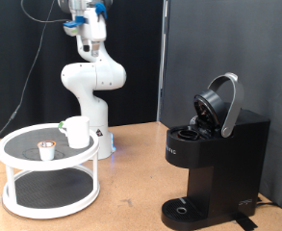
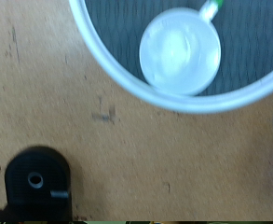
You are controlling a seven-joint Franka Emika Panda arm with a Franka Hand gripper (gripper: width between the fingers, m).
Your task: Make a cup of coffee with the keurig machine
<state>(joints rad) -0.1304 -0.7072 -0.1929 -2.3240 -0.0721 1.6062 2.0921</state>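
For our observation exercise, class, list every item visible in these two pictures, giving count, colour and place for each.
Small plain white ceramic mug: one, white, on the stand's top tier, at the exterior view's left; seen from above in the wrist view.
Tiny brown-topped pod: one, white with brown top, on the same tier, beside the mug.
Round two-tier white stand: one, white rims with dark shelves, on the table.
Boxy matte black coffee machine: one, black, at the exterior view's right, domed lid raised.
Brown wooden table: one, brown, under everything.
Robot arm: one, white, behind the stand.
Tool: at the exterior view's top, fingers pointing down.
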